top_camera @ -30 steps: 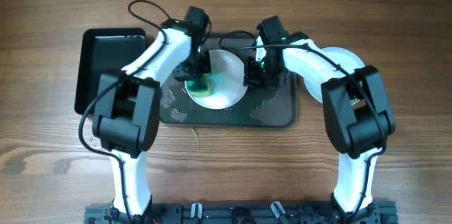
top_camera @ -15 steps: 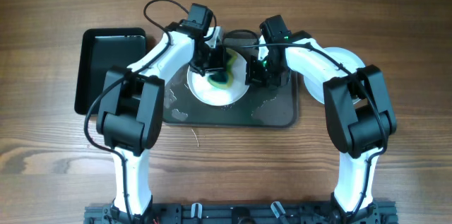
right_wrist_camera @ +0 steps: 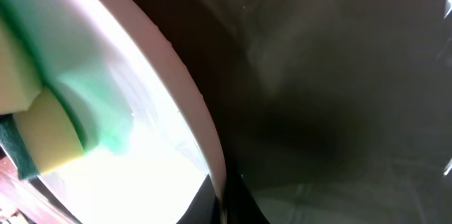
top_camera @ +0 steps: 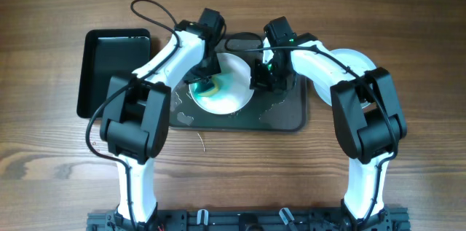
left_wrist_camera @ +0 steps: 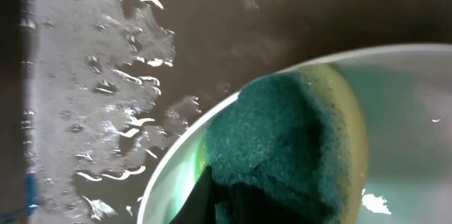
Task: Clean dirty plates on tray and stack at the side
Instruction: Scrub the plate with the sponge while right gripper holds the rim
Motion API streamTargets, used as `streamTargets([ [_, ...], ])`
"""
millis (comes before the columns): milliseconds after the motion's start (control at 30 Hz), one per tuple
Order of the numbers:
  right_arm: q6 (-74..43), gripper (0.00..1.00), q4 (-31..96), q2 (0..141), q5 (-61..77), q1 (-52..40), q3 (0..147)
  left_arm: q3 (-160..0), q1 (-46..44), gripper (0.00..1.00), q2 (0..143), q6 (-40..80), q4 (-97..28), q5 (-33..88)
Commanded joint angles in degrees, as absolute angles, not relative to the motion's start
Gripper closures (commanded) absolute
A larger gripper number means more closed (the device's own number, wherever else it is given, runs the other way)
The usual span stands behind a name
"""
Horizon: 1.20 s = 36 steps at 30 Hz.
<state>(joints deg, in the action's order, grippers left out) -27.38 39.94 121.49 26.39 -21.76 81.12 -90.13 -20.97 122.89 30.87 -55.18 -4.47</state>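
Observation:
A white plate (top_camera: 231, 94) with teal-green smears lies on the dark grey wet tray (top_camera: 280, 118). My left gripper (top_camera: 206, 83) is shut on a green and yellow sponge (top_camera: 207, 89), which it presses on the plate's left part. In the left wrist view the sponge (left_wrist_camera: 289, 139) lies over the plate's rim (left_wrist_camera: 176, 160). My right gripper (top_camera: 260, 79) is shut on the plate's right rim. In the right wrist view the rim (right_wrist_camera: 187, 83) runs between the jaws. The pale blue plate (top_camera: 364, 62) lies right of the tray, mostly under my right arm.
A glossy black bin (top_camera: 113, 67) stands left of the tray on the wooden table. Water puddles (left_wrist_camera: 106, 75) cover the tray's left part. Cables loop over the tray's far edge.
My left gripper has swept the sponge from the plate's middle back down to its left part. My right gripper has kept its hold on the rim.

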Motion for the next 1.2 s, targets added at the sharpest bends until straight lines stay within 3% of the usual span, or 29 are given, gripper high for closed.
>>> streamTargets([
  [0,-27.0,0.96,40.5,121.5,24.9,-21.1,80.2,-87.9,-19.9,0.96,125.5,18.9,-56.0,21.6],
  [100,-27.0,0.96,40.5,121.5,24.9,-21.0,80.2,-87.9,-20.4,0.96,125.5,13.6,-54.8,32.4],
  [367,-27.0,0.96,40.5,121.5,24.9,-21.1,80.2,-87.9,-20.8,0.96,125.5,13.9,-46.7,31.2],
  [433,-27.0,0.96,40.5,121.5,24.9,-21.0,80.2,-87.9,-20.8,0.96,125.5,14.4,-45.0,27.7],
  [567,-27.0,0.96,40.5,121.5,24.9,-21.1,80.2,-87.9,-20.7,0.96,125.4,26.8,-44.5,5.6],
  [767,-27.0,0.96,40.5,121.5,24.9,-21.0,80.2,-90.0,-20.7,0.96,124.9,31.0,-50.1,-16.2],
  [1167,-27.0,0.96,40.3,121.5,24.3,-21.1,80.2,-99.0,-20.4,0.96,119.1,30.8,-62.6,-19.2],
])
